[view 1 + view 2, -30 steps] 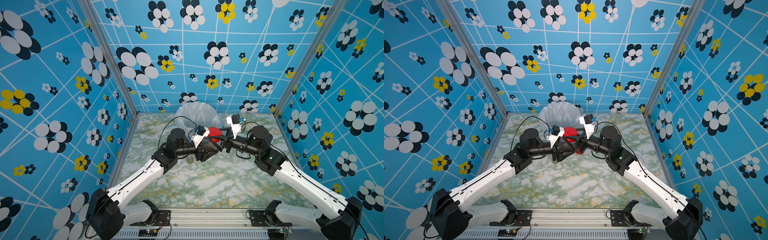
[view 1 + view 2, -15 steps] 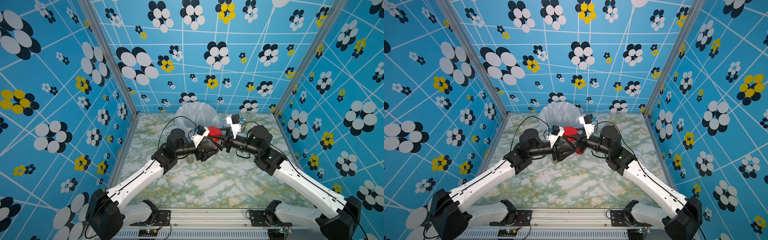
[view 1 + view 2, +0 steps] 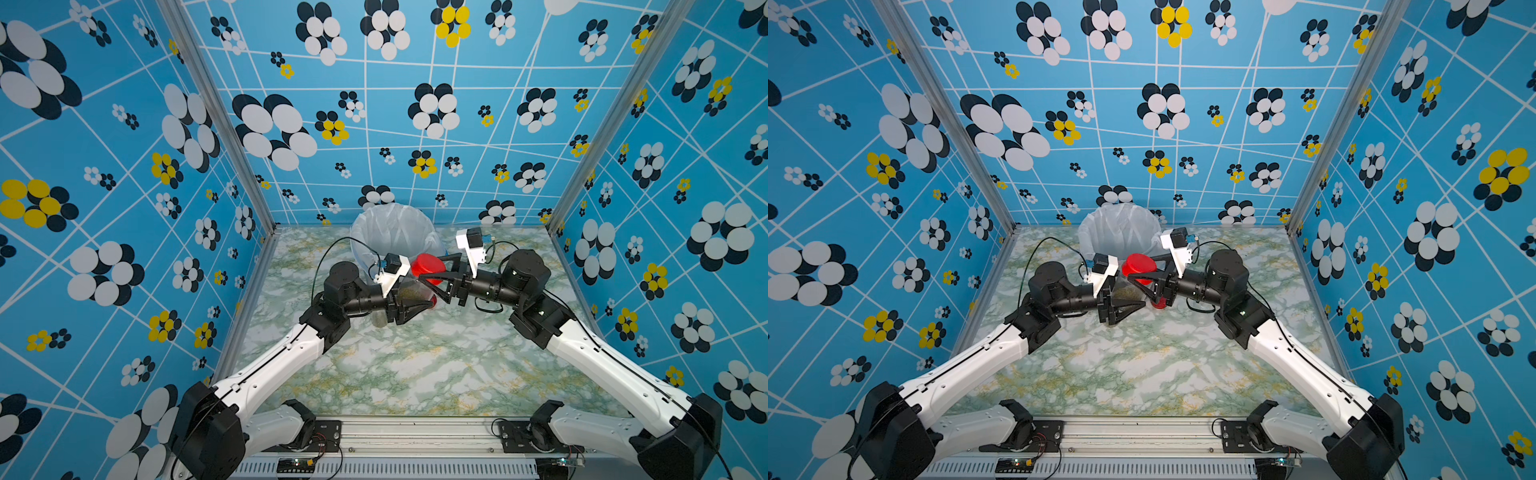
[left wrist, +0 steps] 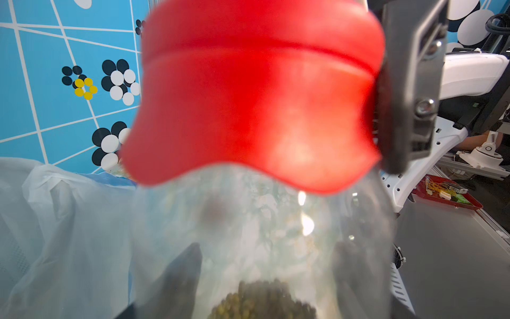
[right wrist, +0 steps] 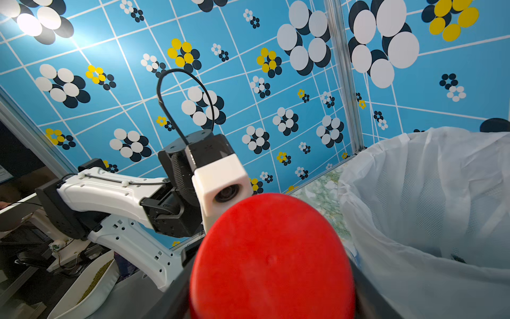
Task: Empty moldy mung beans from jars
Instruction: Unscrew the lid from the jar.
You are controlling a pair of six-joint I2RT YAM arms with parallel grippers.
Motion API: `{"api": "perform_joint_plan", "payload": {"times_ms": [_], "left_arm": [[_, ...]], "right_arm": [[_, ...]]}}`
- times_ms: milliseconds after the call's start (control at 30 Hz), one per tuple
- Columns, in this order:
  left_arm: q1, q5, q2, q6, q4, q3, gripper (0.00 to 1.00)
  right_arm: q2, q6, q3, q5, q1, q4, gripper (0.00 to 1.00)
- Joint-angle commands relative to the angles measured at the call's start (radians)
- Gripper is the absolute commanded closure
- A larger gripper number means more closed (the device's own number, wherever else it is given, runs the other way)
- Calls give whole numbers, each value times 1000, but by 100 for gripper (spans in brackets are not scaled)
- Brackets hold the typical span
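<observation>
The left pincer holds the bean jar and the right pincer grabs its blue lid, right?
No: the round screw lid is red, not blue; the left wrist view shows it. The left pincer does hold the clear jar of olive-brown beans, and the right pincer grips the lid.

Both arms are facing each other over the far middle of the marble tabletop [image 3: 415, 365], just in front of the bag-lined bucket [image 3: 390, 224]. The left gripper [image 3: 415, 301] is clasping a clear jar [image 3: 409, 292] around its body, with olive-brown mung beans [image 3: 412, 295] showing through the wall. The right gripper [image 3: 428, 269] is gripping the red lid [image 3: 424, 262] from the right. Beneath them a second red lid [image 3: 434, 301] is peeking out, and a pale jar [image 3: 380, 320] is standing under the left wrist, mostly hidden.
</observation>
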Motion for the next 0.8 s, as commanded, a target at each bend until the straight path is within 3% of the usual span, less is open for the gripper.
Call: {"api": "perform_joint_plan", "payload": {"times_ms": [0,133,267,333,433,767], "left_arm": [[17,62,-22,20,2,24,40],[14,26,-26,50,-51,36,40],[5,-8,-19,78,-94,48,41],[0,-21,-11,73,-83,46,41],[0,-52,-16,67,-50,34,39],[0,-78,-16,84,-85,52,38]], "right_arm": [[-7,-14,41,-84,-11,23,42],[-8,-15,47,-38,-11,-10,19],[-5,15,52,-34,-11,6,13],[13,36,73,-49,-11,-1,13],[35,41,85,-44,-10,-25,20],[86,49,106,-38,-10,-46,27]]}}
